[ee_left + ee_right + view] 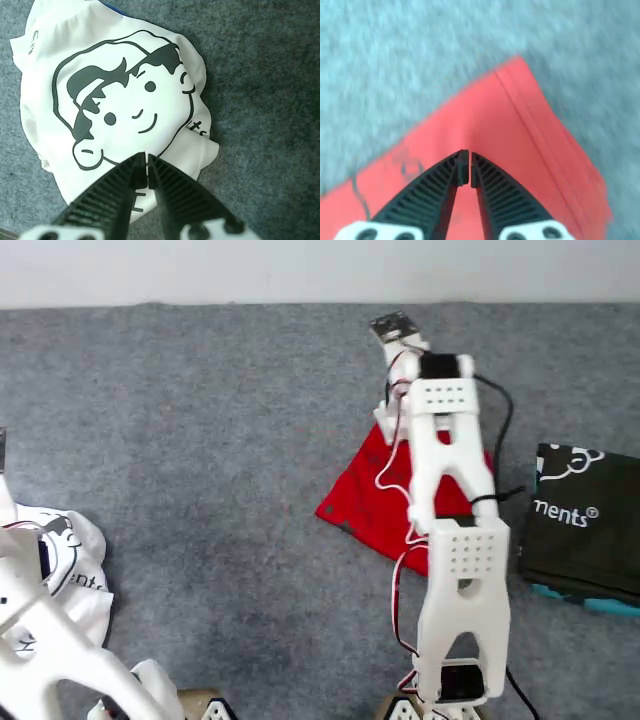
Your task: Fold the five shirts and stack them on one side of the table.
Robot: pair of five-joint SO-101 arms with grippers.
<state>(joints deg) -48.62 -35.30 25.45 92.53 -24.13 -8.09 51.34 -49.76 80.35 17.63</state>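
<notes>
A red shirt (375,502) lies right of the table's middle, its far part flat under my right arm. My right gripper (465,165) is shut, holding nothing, above the red shirt (520,150) a little in from a hemmed corner. At the near left edge a crumpled white shirt (80,560) with a cartoon face print rests on the grey table. My left gripper (146,162) hangs shut well above the white shirt (115,100), at the lower edge of the print, holding nothing.
A stack of folded shirts (585,525), dark one on top and a teal one beneath, sits at the right edge. The grey carpeted table (220,420) stretches bare across its middle and far left. A white wall runs along the back.
</notes>
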